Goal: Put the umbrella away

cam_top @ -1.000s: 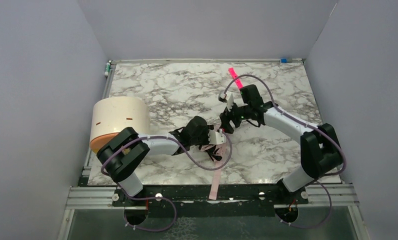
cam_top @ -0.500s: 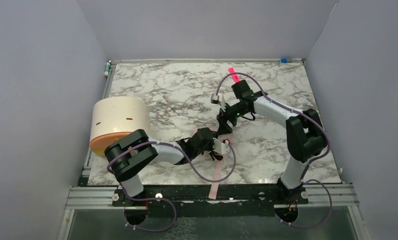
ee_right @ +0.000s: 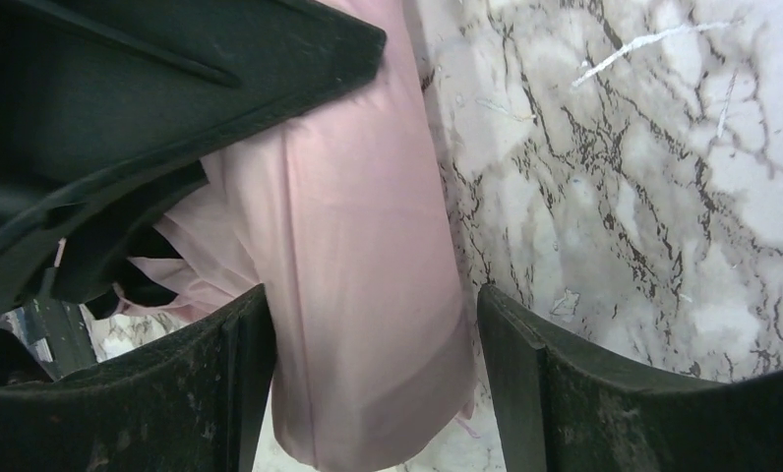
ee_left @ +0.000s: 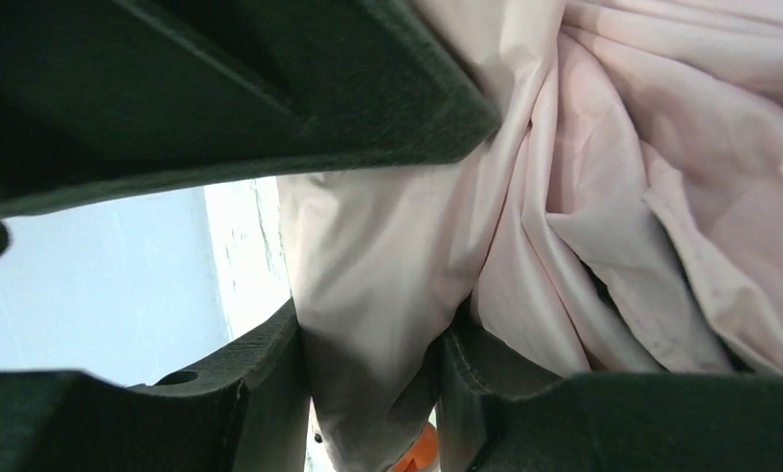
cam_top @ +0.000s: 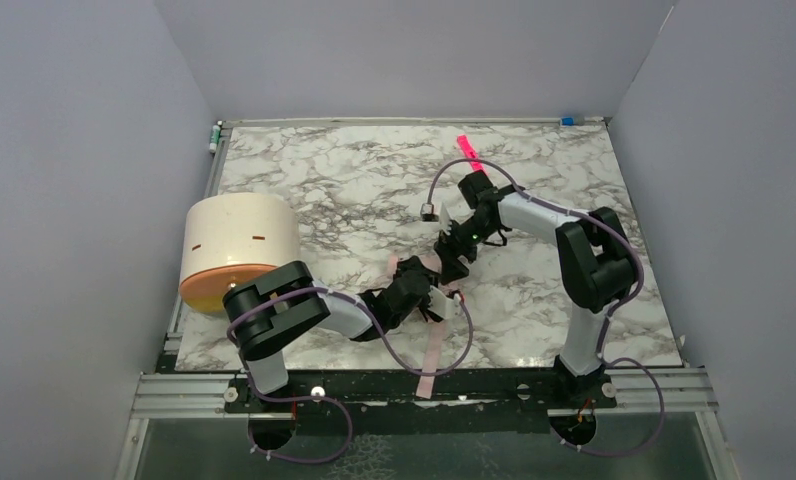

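Observation:
The umbrella (ee_left: 604, 197) is a crumpled bundle of pale pink fabric on the marble table, mostly hidden under both grippers in the top view. A pale pink strap (cam_top: 430, 352) trails from it to the table's front edge. My left gripper (ee_left: 368, 383) is shut on a fold of the fabric, pinched between its fingers (ee_left: 270, 393). My right gripper (ee_right: 373, 383) stands open astride another smooth fold of the umbrella (ee_right: 358, 246). That fabric lies against its left finger and there is a gap to the right finger (ee_right: 515, 383). In the top view the two grippers meet mid-table, left gripper (cam_top: 426, 296) and right gripper (cam_top: 451, 252).
A cream cylinder with an orange end (cam_top: 236, 248) lies on its side at the table's left. A bright pink flat strip (cam_top: 471, 155) lies at the back, behind the right arm. The marble table (cam_top: 314, 180) is walled on three sides.
The right arm has brought its gripper down over the umbrella. The left gripper has hardly moved, still holding the fabric.

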You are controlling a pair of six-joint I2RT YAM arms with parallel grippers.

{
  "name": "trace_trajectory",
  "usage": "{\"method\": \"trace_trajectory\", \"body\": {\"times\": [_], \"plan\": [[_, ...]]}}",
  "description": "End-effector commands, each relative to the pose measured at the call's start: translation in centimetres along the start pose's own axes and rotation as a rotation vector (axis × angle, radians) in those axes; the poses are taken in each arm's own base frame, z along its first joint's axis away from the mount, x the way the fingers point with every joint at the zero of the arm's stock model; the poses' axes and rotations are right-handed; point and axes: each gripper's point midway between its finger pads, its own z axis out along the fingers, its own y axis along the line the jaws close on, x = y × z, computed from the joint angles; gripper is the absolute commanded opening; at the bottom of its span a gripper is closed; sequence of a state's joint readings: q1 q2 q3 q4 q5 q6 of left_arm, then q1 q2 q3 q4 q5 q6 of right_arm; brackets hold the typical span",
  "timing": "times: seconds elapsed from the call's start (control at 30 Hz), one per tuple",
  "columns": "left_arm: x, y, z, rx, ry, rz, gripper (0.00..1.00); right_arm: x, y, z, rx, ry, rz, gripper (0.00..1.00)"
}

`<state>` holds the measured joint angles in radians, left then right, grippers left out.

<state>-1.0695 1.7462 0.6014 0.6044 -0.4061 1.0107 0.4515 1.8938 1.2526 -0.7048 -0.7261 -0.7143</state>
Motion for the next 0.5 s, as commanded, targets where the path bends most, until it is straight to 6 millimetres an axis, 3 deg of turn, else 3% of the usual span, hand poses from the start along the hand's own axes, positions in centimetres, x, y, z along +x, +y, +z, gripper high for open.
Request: {"method": "trace_trajectory", "body": {"times": [0.0,0.1,0.27,0.47], "plan": [[2.8,-3.3,-0.6,0.093,0.091,0.099,0.0,1.2,-1.5,0.5,0.051,0.059,0.041,0.75],[2.7,-3.0,-0.6,0.083,0.084,0.092,0.0,1.5,-1.7,1.1,0.049,0.052,0.063,0.68],[2.2,-2.5,-0.7,0.069,0.067,0.069,0.07,2.1,-1.8,2.1,0.051,0.039,0.088,0.46],[0.9,-0.2,-1.3,0.005,0.025,-0.02,0.35,3.0,-2.1,1.9,0.113,0.031,0.068,0.19]]}}
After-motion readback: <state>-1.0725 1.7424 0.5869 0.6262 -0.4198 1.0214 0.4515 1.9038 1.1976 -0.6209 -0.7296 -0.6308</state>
